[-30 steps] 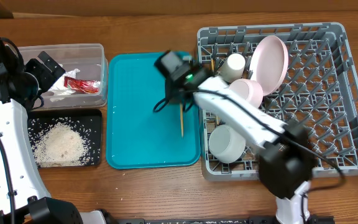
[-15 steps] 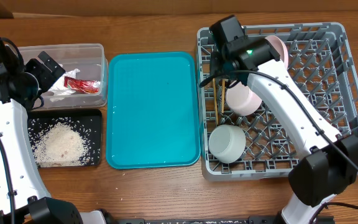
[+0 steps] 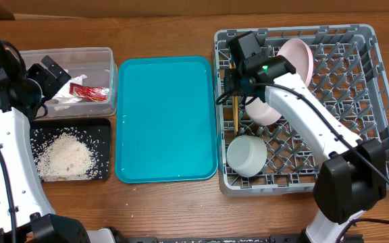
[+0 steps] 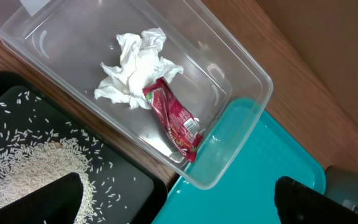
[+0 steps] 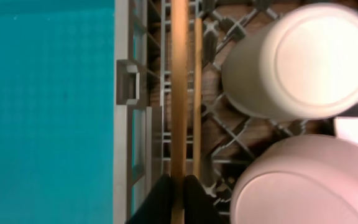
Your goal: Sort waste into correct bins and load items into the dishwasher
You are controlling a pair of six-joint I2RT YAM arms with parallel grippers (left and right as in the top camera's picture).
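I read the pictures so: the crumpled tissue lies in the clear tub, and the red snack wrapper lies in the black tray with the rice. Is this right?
Not quite. The red snack wrapper lies in the clear tub, beside the crumpled tissue, not in the black tray, which holds only the rice. The left wrist view shows it.

- The right tool (image 3: 233,86) has left its place above the teal tray (image 3: 166,121) and is now over the left side of the grey rack (image 3: 383,40).
- One of the chopsticks (image 3: 235,116) came with it. Before, it hung over the tray; now both are inside the rack, along its left wall, beside the pink bowl (image 3: 267,113).
- As half a second ago, they point almost straight toward the front edge of the desk (image 3: 181,209).
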